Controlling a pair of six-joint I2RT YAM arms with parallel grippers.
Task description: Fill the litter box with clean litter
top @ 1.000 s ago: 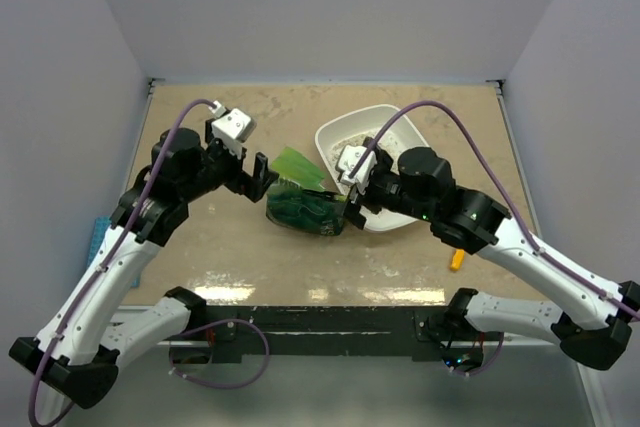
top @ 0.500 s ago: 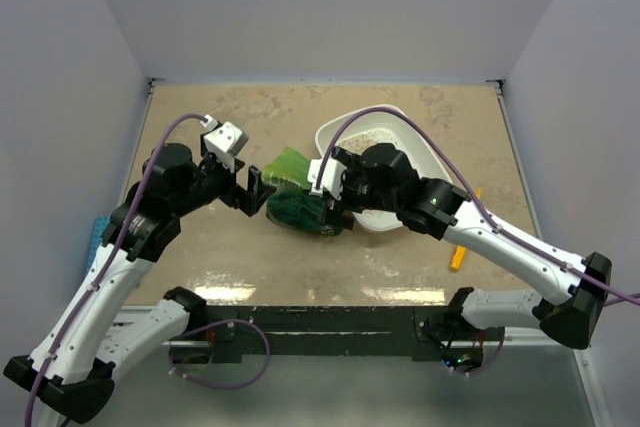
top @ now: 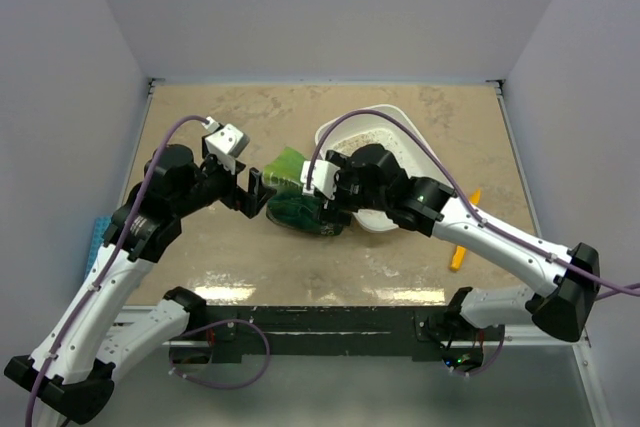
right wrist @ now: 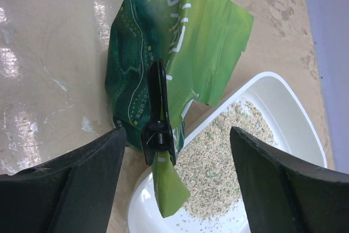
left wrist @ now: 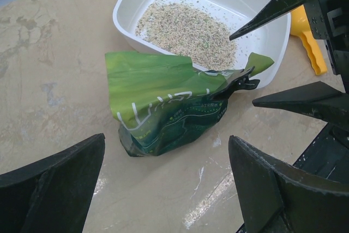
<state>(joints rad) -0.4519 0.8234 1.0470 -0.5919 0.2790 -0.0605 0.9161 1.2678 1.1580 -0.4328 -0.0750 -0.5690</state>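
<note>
Since a second ago the right arm has come down, and its right gripper (right wrist: 175, 135) still hangs over the clipped end of the green bag (left wrist: 163, 102). The left gripper (top: 258, 190) has dropped slightly closer to the bag's other side. Bag and box lie where they lay.

The right gripper's jaws stand wide, one finger on each side of the black binder clip (right wrist: 158, 118) and neither touching it. The left gripper is spread to its full width and holds nothing, with the bag on the table beyond its fingers.

The litter box is smooth white plastic, a shallow rounded rectangle with a raised rim, sitting just right of centre on the table. The clean litter (left wrist: 185, 28) lies inside it as a loose, flattish heap of fine beige-grey grains with a few green specks, and part of the floor is bare white.

The bag is glossy, crinkled green foil with pale line printing. It slumps on its side just in front of the box, its flattened mouth pinched by the clip and one flap reaching over the rim. A yellow plastic scoop (left wrist: 305, 36) lies to the right of the box. The tabletop (top: 220, 247) is mottled tan, shiny near the front edge.
</note>
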